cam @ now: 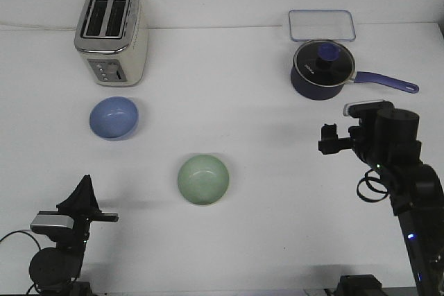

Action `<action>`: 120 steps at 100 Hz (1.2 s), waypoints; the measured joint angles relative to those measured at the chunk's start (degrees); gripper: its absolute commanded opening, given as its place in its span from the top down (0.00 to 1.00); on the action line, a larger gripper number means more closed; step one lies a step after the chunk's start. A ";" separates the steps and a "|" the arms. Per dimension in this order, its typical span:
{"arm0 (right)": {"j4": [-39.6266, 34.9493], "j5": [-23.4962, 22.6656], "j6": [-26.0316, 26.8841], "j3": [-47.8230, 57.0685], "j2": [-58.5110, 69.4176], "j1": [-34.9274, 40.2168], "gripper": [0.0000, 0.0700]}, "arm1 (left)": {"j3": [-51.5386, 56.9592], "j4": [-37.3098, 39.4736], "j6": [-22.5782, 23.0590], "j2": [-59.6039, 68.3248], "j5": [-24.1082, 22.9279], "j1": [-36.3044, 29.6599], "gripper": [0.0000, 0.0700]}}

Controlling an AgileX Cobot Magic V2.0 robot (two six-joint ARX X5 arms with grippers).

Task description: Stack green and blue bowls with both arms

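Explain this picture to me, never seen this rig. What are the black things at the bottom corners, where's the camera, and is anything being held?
One picture, from a camera facing forward over a white table. The black things are two robot arms: the left arm low at the near left, the right arm raised at the right. On the table lie a blue bowl, a green bowl, a toaster, a dark lidded saucepan and a clear tray behind it. Neither arm holds anything. The left gripper is closed; whether the right one is open cannot be told here.
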 measured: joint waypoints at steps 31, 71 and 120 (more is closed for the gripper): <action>22.05 -0.28 0.24 -26.58 -18.62 -1.22 0.19 | 0.00 0.00 0.00 0.00 -0.02 0.00 0.98; 30.93 0.22 2.08 -36.02 -28.20 -1.16 0.19 | 0.00 -0.02 0.00 0.00 -0.02 0.00 0.98; 33.03 0.24 2.32 -36.02 -28.20 -1.16 0.19 | 0.00 0.04 0.00 0.00 -0.02 0.00 0.98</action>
